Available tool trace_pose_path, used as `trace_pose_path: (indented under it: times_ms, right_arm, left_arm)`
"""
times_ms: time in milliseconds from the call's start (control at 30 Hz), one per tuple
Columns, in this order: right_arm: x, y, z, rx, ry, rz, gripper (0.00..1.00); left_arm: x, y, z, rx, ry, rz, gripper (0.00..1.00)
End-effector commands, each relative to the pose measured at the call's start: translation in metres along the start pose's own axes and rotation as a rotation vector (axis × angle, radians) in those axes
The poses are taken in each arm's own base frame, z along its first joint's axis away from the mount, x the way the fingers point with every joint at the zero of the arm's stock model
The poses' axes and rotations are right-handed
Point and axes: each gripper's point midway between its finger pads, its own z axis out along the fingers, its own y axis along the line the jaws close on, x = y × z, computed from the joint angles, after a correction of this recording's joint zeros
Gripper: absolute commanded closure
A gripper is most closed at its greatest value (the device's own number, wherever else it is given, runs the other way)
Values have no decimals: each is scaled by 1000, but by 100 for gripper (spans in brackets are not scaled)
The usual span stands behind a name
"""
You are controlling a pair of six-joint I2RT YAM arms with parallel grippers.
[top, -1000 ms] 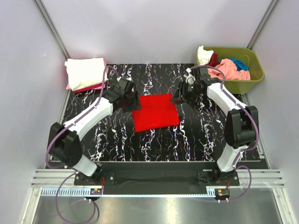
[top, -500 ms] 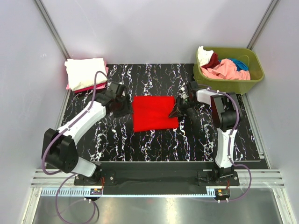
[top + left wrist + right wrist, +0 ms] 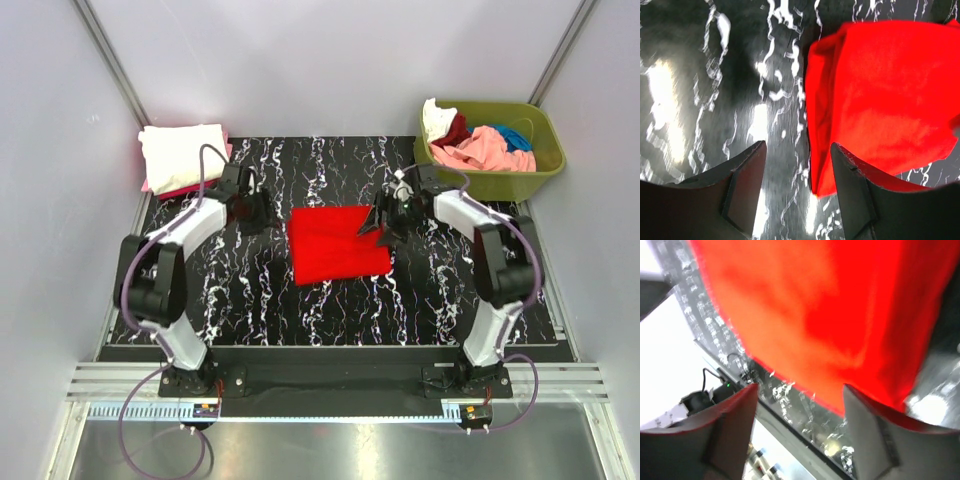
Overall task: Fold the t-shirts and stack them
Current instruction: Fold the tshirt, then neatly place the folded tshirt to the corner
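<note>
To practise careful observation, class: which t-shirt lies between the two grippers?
The bright red t-shirt, folded flat mid-table; the others sit in a stack at the far-left corner or heaped in the olive bin.

Bright red, plain and unprinted, across the folded t-shirt (image 3: 338,243); glows red-orange in the wrist views, with darker shading along the creases. Black with white marble-like veining on the table (image 3: 250,290). Cream-white on the top shirt (image 3: 182,152) of the far-left stack, with a pink shirt (image 3: 148,184) and a dark red sliver (image 3: 195,188) under it. Olive green on the bin (image 3: 500,183); inside, cream-white cloth (image 3: 435,118), dark red cloth (image 3: 459,128), salmon-pink cloth (image 3: 490,152) and teal cloth (image 3: 516,135). White with black joints on the left arm (image 3: 190,228) and right arm (image 3: 470,212). Dark grey on the left gripper (image 3: 797,150) and right gripper (image 3: 800,390).
</note>
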Motion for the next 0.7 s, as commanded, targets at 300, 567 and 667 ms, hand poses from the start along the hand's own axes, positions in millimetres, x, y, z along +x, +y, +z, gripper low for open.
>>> trace_pose_path:
  times_ms: [300, 567, 667]
  right_arm:
    - [158, 93, 17, -315, 8, -216, 6]
    - [174, 82, 33, -302, -8, -277, 4]
    - [175, 81, 37, -307, 5, -278, 4]
  left_arm:
    - [-21, -55, 47, 427, -45, 19, 34]
    - [-8, -29, 66, 324, -47, 12, 30]
    - [-4, -20, 76, 294, -34, 9, 30]
